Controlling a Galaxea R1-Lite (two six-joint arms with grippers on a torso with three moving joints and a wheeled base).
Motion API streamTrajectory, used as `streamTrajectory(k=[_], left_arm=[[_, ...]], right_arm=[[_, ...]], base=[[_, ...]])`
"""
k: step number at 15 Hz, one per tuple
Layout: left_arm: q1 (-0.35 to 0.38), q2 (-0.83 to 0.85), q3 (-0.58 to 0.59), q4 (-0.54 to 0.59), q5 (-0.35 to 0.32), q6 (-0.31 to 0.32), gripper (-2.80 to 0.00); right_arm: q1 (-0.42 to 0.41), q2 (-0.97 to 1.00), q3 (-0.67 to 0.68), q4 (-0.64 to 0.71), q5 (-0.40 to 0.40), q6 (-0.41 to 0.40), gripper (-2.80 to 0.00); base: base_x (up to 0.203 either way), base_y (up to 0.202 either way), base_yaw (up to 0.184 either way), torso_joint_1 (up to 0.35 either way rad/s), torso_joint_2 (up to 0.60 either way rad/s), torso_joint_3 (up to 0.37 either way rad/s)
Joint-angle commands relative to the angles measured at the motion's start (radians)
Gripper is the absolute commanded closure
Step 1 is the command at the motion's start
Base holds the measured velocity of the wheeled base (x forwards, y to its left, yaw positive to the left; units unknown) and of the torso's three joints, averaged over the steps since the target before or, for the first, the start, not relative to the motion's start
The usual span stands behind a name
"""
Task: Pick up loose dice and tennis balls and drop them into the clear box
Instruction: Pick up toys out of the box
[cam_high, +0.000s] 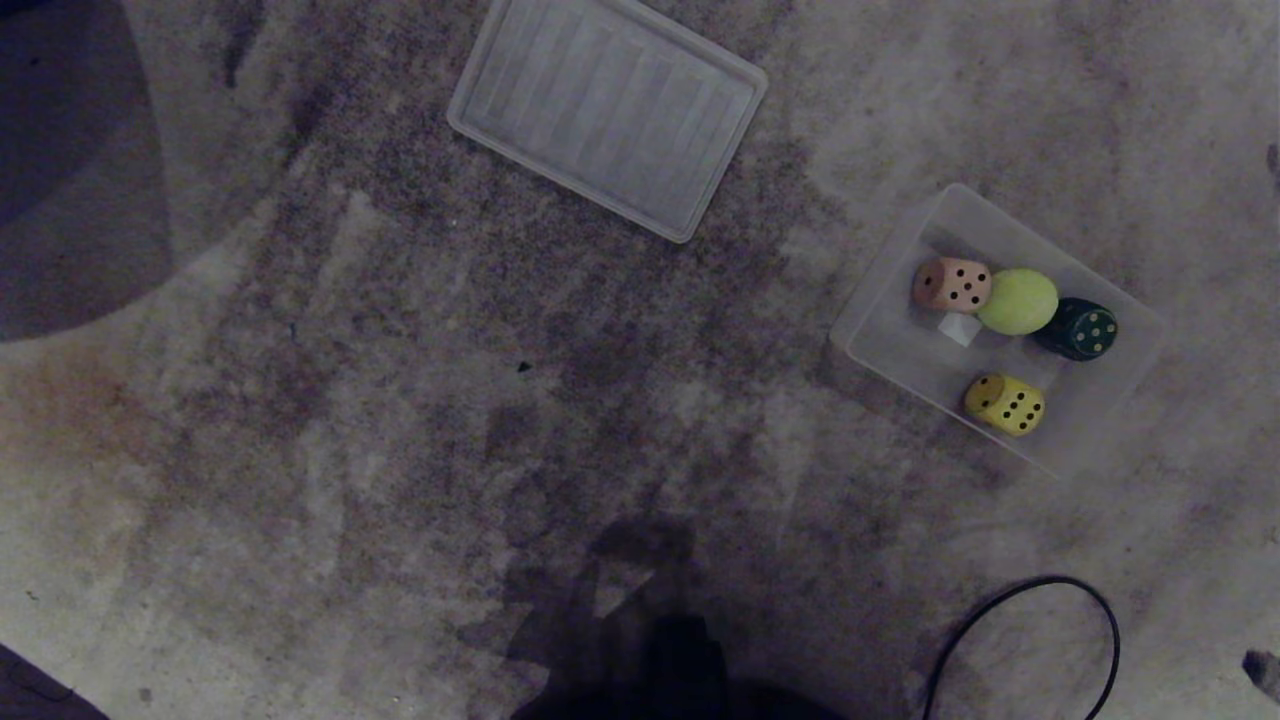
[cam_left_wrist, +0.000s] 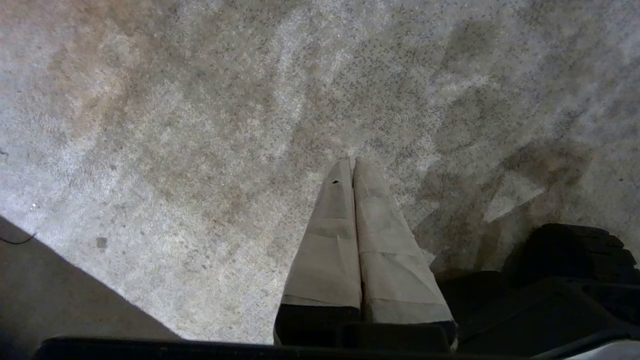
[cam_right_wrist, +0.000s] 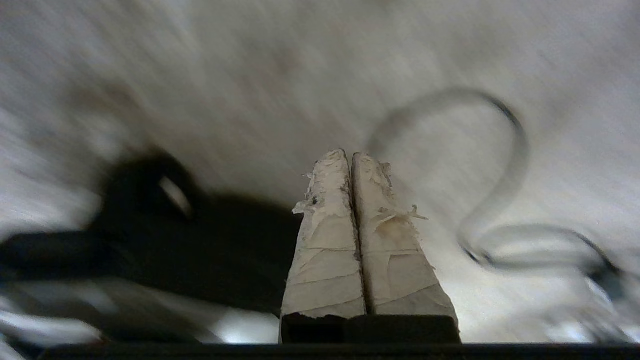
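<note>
On the carpet at the right of the head view lies the clear box (cam_high: 885, 320). Inside it are a beige die (cam_high: 951, 285), a tennis ball (cam_high: 1017, 301), a dark green die (cam_high: 1078, 329) and a yellow die (cam_high: 1005, 404), plus a small white piece (cam_high: 960, 327). Neither arm shows in the head view. My left gripper (cam_left_wrist: 349, 161) is shut and empty over bare carpet. My right gripper (cam_right_wrist: 348, 154) is also shut with nothing between its taped fingers, above carpet beside a black cable (cam_right_wrist: 505, 180). No loose die or ball shows on the floor.
A flat ribbed translucent panel (cam_high: 610, 105) lies at the top centre of the head view. A black cable loop (cam_high: 1040, 620) curls at the lower right. The robot's dark base (cam_high: 660, 670) fills the bottom centre, and a dark shape (cam_high: 60, 160) sits at the upper left.
</note>
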Motion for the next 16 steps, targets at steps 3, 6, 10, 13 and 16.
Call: streamTrajectory(k=[3, 6, 10, 13, 16], left_arm=[[0.0, 0.0, 0.002, 0.0, 0.002, -0.001, 0.0], [0.0, 0.0, 0.002, 0.0, 0.002, -0.001, 0.0], [0.0, 0.0, 0.002, 0.0, 0.002, -0.001, 0.0], [0.0, 0.0, 0.002, 0.0, 0.001, -0.001, 0.0], [0.0, 0.005, 0.002, -0.006, -0.008, -0.001, 0.0]], right_arm=[[-0.072, -0.279, 0.109, 0.184, -0.052, -0.078, 0.0], [-0.036, -0.322, 0.109, 0.186, -0.036, -0.089, 0.0], [-0.048, -0.486, 0.11, 0.186, -0.023, -0.116, 0.0], [-0.054, -0.478, 0.109, 0.184, -0.02, -0.114, 0.0], [-0.054, -0.478, 0.109, 0.184, -0.02, -0.113, 0.0]], base=[[0.0, 0.0, 0.0, 0.0, 0.0, 0.0], [0.0, 0.0, 0.0, 0.0, 0.0, 0.0], [0.0, 0.0, 0.0, 0.0, 0.0, 0.0], [0.0, 0.0, 0.0, 0.0, 0.0, 0.0], [0.0, 0.0, 0.0, 0.0, 0.0, 0.0]])
